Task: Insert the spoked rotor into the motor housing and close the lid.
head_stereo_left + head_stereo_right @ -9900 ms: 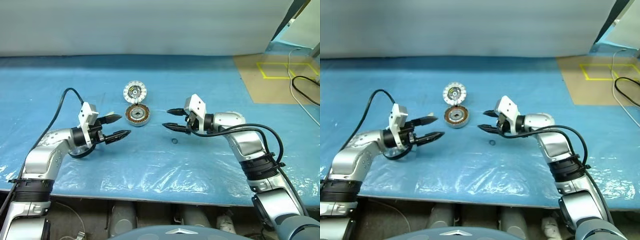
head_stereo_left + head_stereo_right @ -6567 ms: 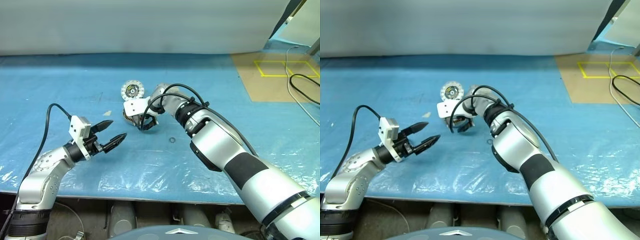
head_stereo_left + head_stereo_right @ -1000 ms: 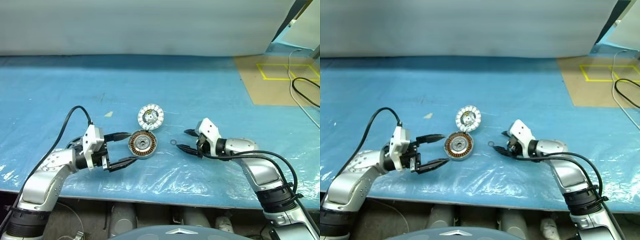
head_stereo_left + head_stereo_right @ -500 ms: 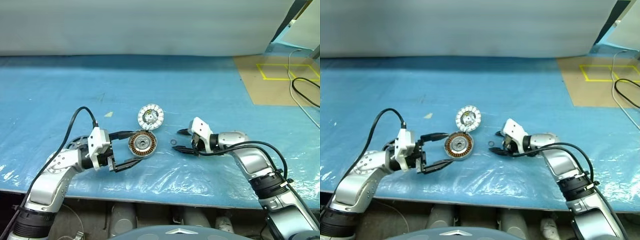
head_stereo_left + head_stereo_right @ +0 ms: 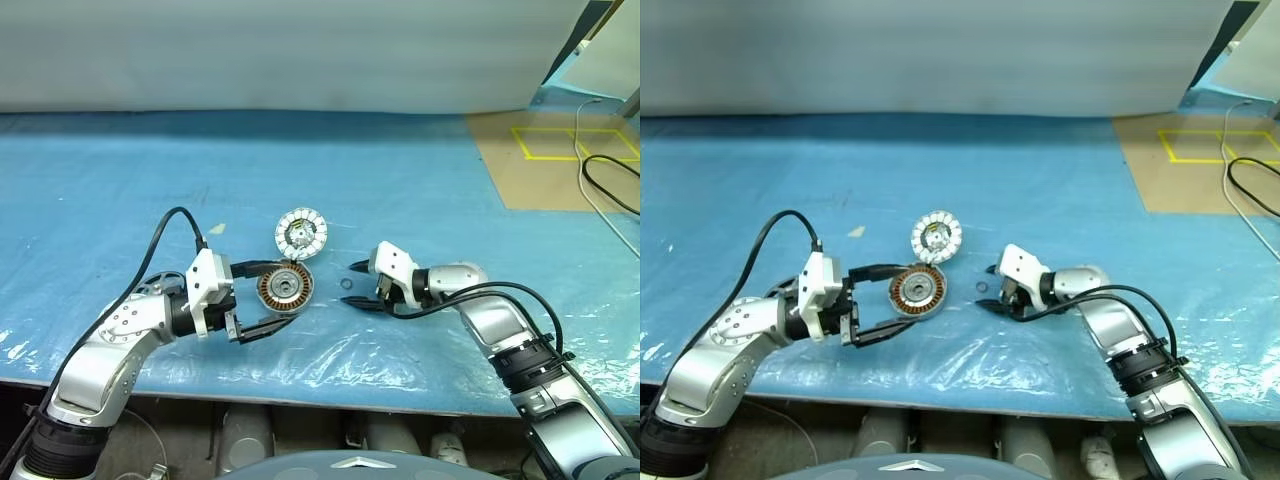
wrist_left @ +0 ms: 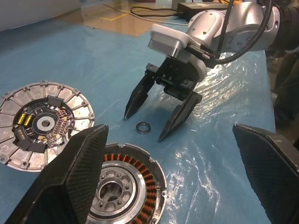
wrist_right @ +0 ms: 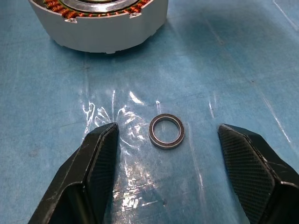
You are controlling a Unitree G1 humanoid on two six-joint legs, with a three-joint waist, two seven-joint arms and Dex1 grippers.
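— Blue plastic sheet [image 5: 420,200] covers the table. Where is the motor housing [image 5: 285,288]?

— It lies flat between the wide-spread fingers of the left gripper [image 5: 259,297], untouched. The spoked rotor [image 5: 301,234] lies just beyond it, on the far side.

— And the right gripper [image 5: 353,285]?

— Its fingers stand apart, empty, with the small dark ring [image 7: 166,131] on the sheet between them, right of the housing.

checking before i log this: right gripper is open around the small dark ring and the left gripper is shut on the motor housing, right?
Not quite. The left gripper is open, fingers either side of the motor housing, as the left wrist view shows. The right gripper does stand open around the small dark ring.
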